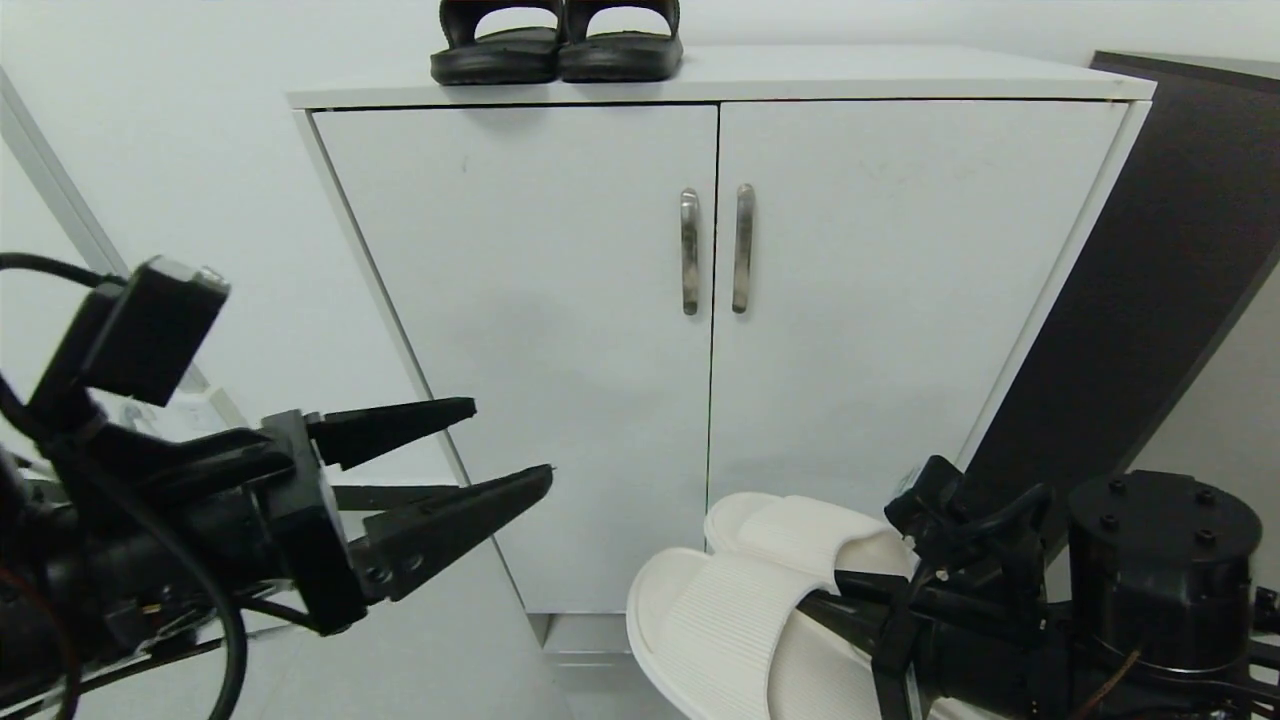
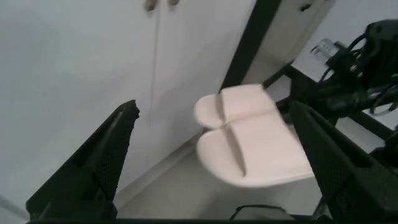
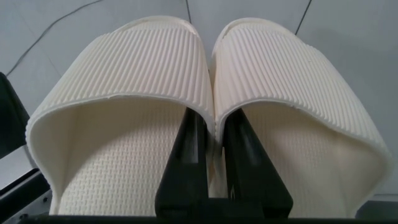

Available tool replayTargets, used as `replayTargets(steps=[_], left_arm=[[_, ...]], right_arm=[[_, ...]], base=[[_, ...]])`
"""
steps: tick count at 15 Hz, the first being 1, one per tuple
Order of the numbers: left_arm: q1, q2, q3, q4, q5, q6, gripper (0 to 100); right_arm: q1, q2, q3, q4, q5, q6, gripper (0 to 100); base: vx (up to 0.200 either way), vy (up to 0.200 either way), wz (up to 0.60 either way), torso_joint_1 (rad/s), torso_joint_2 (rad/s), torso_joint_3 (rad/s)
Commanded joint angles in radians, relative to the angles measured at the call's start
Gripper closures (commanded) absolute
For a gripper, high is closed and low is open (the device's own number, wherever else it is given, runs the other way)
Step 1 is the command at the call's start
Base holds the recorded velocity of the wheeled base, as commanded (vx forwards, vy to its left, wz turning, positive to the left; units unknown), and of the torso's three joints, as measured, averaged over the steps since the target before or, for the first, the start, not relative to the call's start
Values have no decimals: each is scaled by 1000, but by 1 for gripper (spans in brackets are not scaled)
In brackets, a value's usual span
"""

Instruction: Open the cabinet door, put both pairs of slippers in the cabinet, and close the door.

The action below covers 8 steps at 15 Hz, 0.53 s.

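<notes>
The right gripper (image 3: 213, 124) is clamped on the white slippers (image 1: 740, 600), one finger under each strap, with the toes sticking out ahead of it. The left gripper (image 1: 510, 438) hangs with its jaws spread before the shut cabinet (image 1: 560, 300). The black slippers (image 1: 555, 45) sit on the cabinet top, well above it.

right gripper (image 3: 213, 122) | clamped on white slippers (image 3: 143, 68) | pair side by side
</notes>
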Motion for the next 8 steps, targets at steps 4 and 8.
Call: replayTargets(steps=[4, 8], left_arm=[[-165, 200, -175, -17, 29, -44, 0], [-197, 346, -359, -17, 19, -67, 0]], right_arm=[[-1, -8, 13, -1, 1, 0, 100], [-4, -18, 23, 0, 1, 2, 100]], base=[[0, 0, 0, 0, 0, 0], [0, 0, 0, 0, 0, 0]])
